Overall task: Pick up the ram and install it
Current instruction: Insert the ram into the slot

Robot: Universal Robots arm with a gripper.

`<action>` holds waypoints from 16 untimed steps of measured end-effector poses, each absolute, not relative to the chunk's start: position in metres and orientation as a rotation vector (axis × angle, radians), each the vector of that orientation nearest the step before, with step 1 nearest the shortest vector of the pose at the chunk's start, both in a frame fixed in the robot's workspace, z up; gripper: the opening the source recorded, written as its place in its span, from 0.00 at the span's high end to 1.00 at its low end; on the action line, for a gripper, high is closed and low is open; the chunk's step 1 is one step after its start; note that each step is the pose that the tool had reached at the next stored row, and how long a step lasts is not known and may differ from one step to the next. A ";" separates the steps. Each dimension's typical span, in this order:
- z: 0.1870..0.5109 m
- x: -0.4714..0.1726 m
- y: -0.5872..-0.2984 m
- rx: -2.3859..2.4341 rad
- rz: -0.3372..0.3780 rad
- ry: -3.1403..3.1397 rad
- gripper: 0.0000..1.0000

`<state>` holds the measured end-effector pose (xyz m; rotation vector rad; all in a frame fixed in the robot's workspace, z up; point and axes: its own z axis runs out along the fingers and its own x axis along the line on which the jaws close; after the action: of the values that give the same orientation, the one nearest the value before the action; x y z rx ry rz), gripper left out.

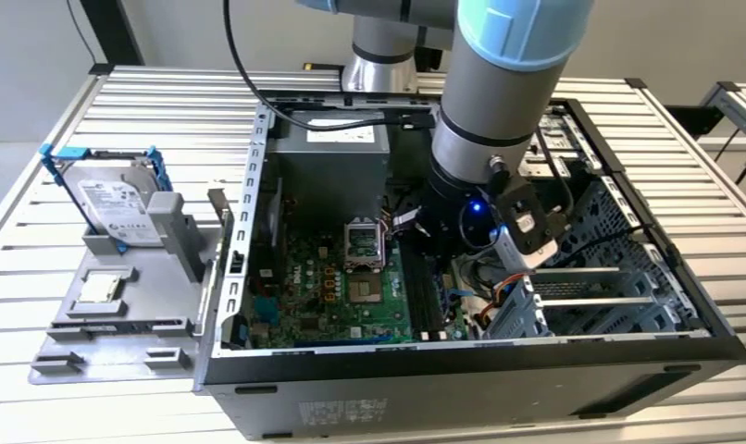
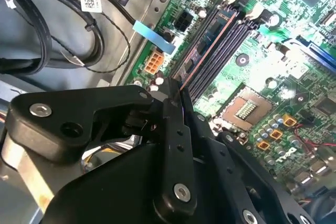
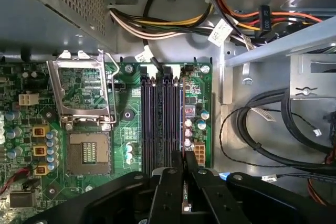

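- The gripper (image 3: 183,169) is made of black matte plastic links with small silver screws; in both wrist views its two flat fingers (image 2: 176,124) stand very close together, clenched on a thin board.
- The ram (image 2: 206,43) is a long, narrow, very thin stick. In the second wrist view it shows edge-on with a coppery line along its side, and it runs from between the fingers along the black slots (image 3: 160,124) of the motherboard (image 3: 128,145).
- In the first wrist view the ram (image 3: 183,124) lies along the outermost slot, on the side near the grey metal wall of the case; whether it is fully pressed down, I cannot tell.
- The slots are long, straight, black plastic channels with white latches at their far end.
- The motherboard is green and crowded with small round capacitors, and it has a square silver processor socket (image 3: 88,153) with a metal frame open beside it.
- In the exterior view the arm (image 1: 503,102), a smooth grey cylinder with a light blue cap, reaches down into the open black computer case (image 1: 472,388).
- On the exterior view's left, on the ribbed white table (image 1: 28,268), a silver hard drive (image 1: 107,199) in a blue frame stands tilted on a grey holder (image 1: 139,310), well apart from the case.
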<state>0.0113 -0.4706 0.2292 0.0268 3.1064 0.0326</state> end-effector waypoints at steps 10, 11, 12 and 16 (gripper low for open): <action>0.225 0.010 -0.471 0.027 0.032 3.111 1.00; 0.225 0.010 -0.471 0.027 0.033 3.111 1.00; 0.225 0.010 -0.472 0.027 0.033 3.111 1.00; 0.224 0.010 -0.473 0.028 0.033 3.111 1.00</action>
<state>0.0101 -0.4726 0.2242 0.0276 3.1109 0.0325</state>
